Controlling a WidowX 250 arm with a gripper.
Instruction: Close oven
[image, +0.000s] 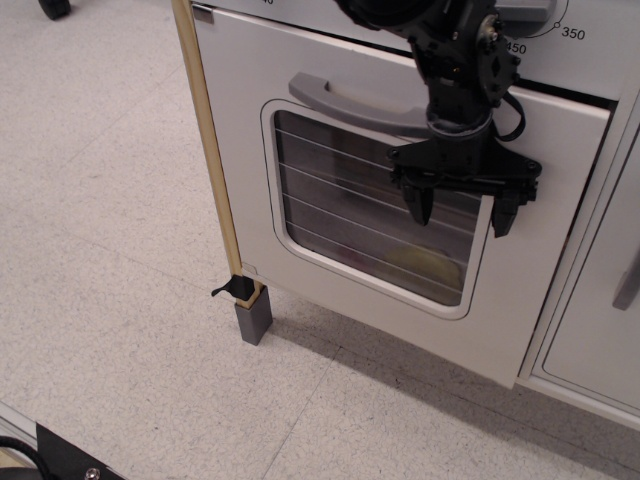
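Gripper (462, 203) spread wide against one oven (300, 120) door, nearly flush with its frame

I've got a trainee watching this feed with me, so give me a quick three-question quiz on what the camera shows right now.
1. True or false: the oven door hangs wide open with the inside shelf in plain view.
2. What is the claw doing? A) clamped on the grey handle B) open, in front of the door's window C) resting on the floor
3. Fill in: the number printed right of the 450 by the dial is ___.

Key: 1 false, the door is at or near closed. 2 B. 3 350.
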